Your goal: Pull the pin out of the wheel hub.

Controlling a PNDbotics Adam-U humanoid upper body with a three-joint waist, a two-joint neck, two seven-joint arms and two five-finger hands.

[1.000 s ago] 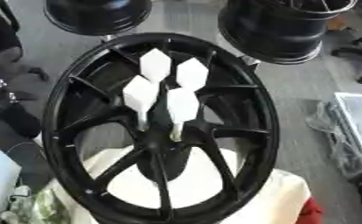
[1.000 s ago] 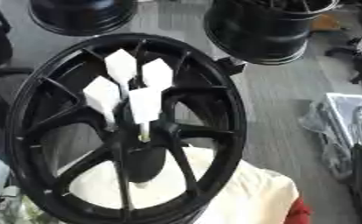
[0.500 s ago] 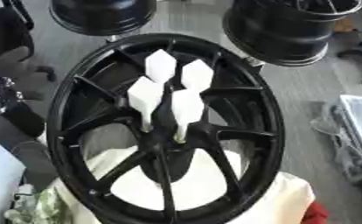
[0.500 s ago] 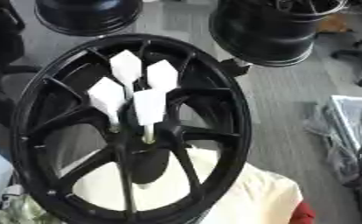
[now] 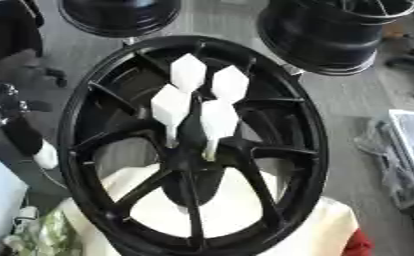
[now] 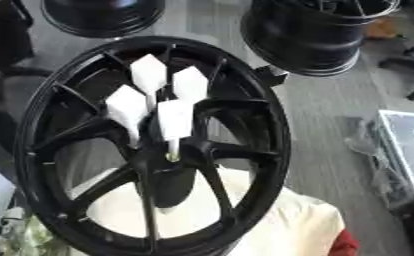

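Pin [image 6: 174,150], thin and pale, stands in the centre of the black wheel hub [image 5: 193,145] right in front of you, topped by one of four white angular blocks [image 5: 219,119] clustered over the hub's middle. The hub rests on a cream cloth [image 5: 272,225]. Two more black wheels [image 5: 333,30] lie far behind. You have neither robot hand in view, so I cannot tell their state

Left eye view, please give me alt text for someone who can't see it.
A large black spoked wheel hub stands over a cream cloth, with four white faceted pins clustered at its centre. No robot hand shows. Two more black wheel rims sit behind on the grey floor.
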